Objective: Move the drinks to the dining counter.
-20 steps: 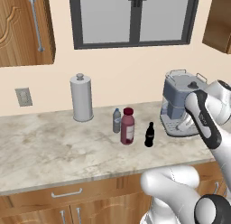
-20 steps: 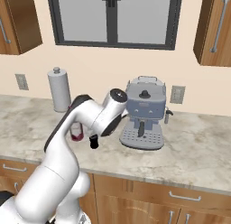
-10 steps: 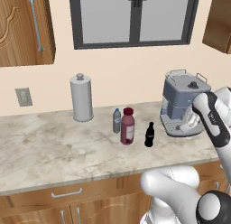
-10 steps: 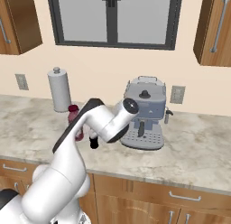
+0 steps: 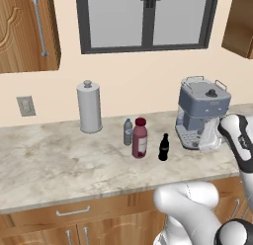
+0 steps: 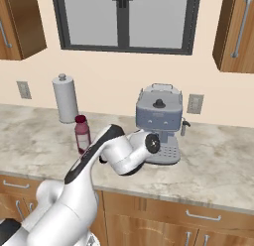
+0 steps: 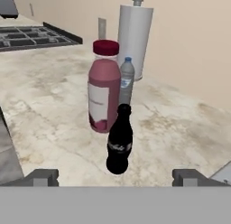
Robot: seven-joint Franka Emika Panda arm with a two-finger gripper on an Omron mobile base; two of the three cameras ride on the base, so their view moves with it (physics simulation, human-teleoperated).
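Observation:
Three drinks stand close together on the marble counter (image 5: 59, 165) below the window. The slim black cola bottle (image 7: 119, 142) is nearest in the hand view, upright and centred a short way ahead of my gripper (image 7: 116, 178). Its two fingertips (image 7: 43, 177) stand wide apart with nothing between them, so it is open. Behind the cola are the dark-red juice bottle (image 7: 103, 90) and the clear water bottle (image 7: 127, 83). The left base view shows the cola (image 5: 163, 147), juice (image 5: 140, 138) and water (image 5: 128, 132) left of my forearm. The dining counter is out of view.
A tall paper towel roll (image 5: 89, 106) stands behind the drinks against the wall. A grey coffee machine (image 5: 201, 113) sits just right of them, close to my arm. A stove grate (image 7: 31, 35) lies far along the counter. Cabinets hang above on both sides.
My arm has swung right and lower, toward the front of the coffee machine. The three bottles have not moved, and the gripper has stayed open.

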